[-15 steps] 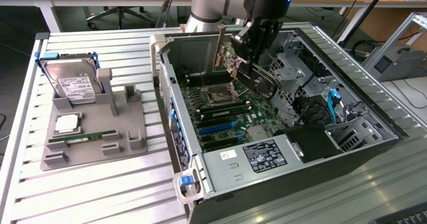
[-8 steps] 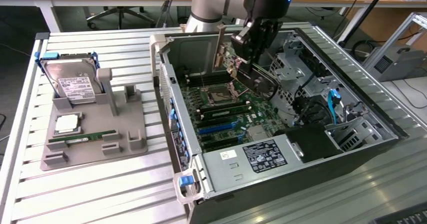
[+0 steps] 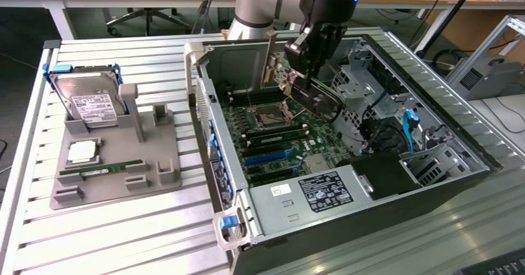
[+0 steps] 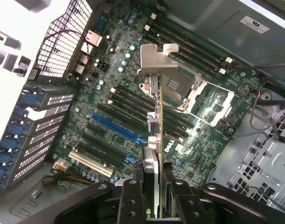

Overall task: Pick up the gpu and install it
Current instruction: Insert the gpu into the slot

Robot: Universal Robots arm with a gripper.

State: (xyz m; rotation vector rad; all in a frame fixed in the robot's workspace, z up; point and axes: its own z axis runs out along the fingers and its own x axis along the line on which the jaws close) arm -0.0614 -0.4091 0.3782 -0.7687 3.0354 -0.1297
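- Clamped gpu (image 3: 321, 101) edge-on in end effector (image 3: 307, 78), fingers (image 4: 131, 200) set narrow on both faces.
- Held it tilted inside open PC case (image 3: 459, 183), over mobo (image 4: 109, 116), near CPU socket (image 4: 177, 86); not seated in any slot.
- Noted silver bracket (image 4: 156, 60) at card's end away from fingers.
- Noted hard drive (image 3: 88, 99) & RAM stick (image 3: 102, 170) in grey holder (image 3: 156, 158) on desk (image 3: 107, 238), exterior view's left, well apart from case.

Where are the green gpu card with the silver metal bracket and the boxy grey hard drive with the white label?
green gpu card (image 4: 151, 65): wrist view, on its silver end bracket.
boxy hard drive (image 3: 92, 106): exterior view, on its white label.
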